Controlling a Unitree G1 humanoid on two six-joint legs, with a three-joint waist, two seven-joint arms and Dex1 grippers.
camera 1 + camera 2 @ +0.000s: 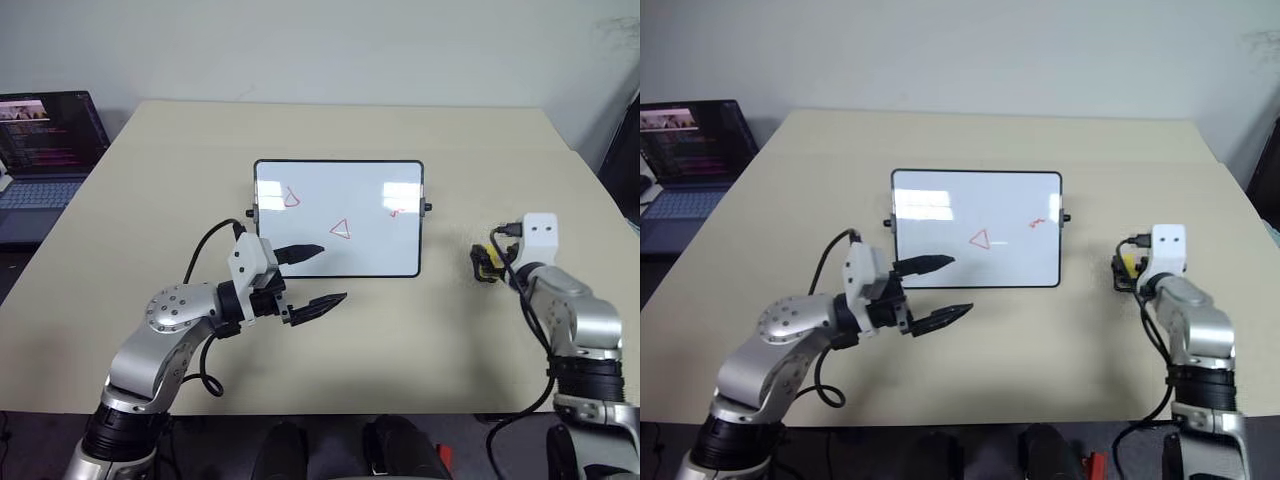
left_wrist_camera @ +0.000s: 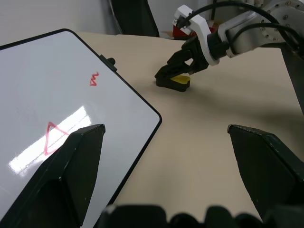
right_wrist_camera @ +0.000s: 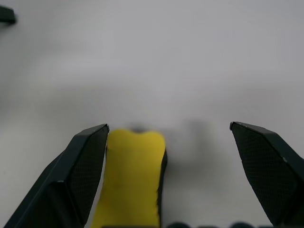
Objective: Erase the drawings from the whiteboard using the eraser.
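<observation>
The left eye view shows a red triangle [image 1: 291,198] near the whiteboard [image 1: 338,218]'s left edge that glare washes out in the right eye view; the middle triangle [image 1: 341,229] and the squiggle [image 1: 396,212] show in both. The eraser [image 3: 130,178] lies on the tabletop [image 1: 400,330] right of the whiteboard, between the right gripper [image 3: 166,142]'s wide-spread fingers, against one finger [image 3: 80,166], ungripped. The left gripper [image 1: 312,275] hovers wide open and empty at the whiteboard's near left corner.
</observation>
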